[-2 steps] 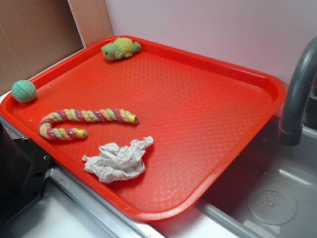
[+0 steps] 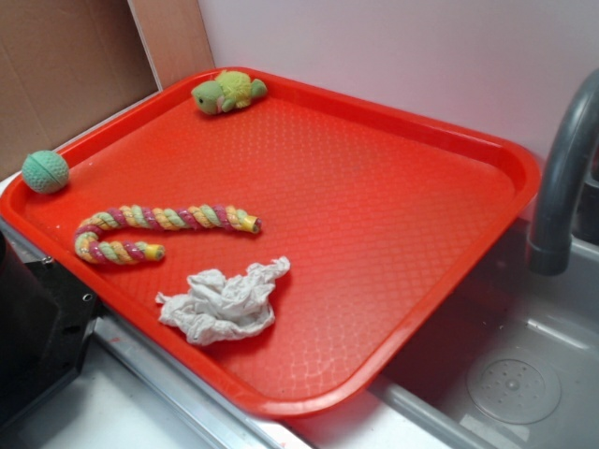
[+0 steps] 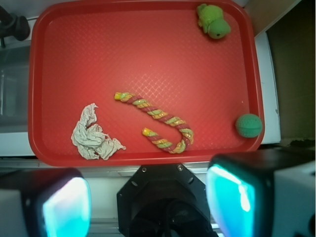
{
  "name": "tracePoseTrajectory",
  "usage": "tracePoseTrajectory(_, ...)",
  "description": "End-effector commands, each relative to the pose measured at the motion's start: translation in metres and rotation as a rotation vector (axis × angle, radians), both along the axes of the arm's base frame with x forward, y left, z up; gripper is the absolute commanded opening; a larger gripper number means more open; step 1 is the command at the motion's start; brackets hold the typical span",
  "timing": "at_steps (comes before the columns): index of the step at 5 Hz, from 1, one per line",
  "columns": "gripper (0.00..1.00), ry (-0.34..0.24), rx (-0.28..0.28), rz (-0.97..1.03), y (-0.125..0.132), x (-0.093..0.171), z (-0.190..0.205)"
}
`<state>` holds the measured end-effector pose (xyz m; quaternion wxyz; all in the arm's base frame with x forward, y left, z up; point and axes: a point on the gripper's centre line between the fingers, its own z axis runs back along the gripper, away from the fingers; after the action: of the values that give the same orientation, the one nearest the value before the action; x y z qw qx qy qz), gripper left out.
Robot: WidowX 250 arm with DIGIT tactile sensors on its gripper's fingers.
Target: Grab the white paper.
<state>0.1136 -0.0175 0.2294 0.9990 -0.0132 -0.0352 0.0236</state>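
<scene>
Exterior: paper (image 2: 225, 306) lies crumpled near the tray's (image 2: 440, 131) front edge, just beside the rope toy (image 2: 154, 229), not touching it. Ball (image 2: 45, 171) at the left rim, green plush (image 2: 228, 91) at the far corner. No arm in view.

Wrist: camera looks straight down from high up. Fingers (image 3: 148, 200) spread wide, released, nothing between them. Paper (image 3: 93, 136) sits toward the tray's (image 3: 143, 10) lower left, off-centre from the gripper; likely a sideways shift before descent.
</scene>
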Motion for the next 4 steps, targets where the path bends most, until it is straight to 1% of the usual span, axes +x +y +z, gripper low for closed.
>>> tracePoseTrajectory(1,1.00,0.009,0.052,-0.235,-0.073,-0.024,-0.078)
tracePoseTrajectory(2,1.00,0.022,0.114,-0.384,-0.094,-0.008,-0.122)
tracePoseTrajectory(3,1.00,-0.002,0.102,-0.415,-0.089,0.017,-0.134)
tracePoseTrajectory(4,1.00,-0.010,0.062,-0.454,-0.082,0.036,-0.149)
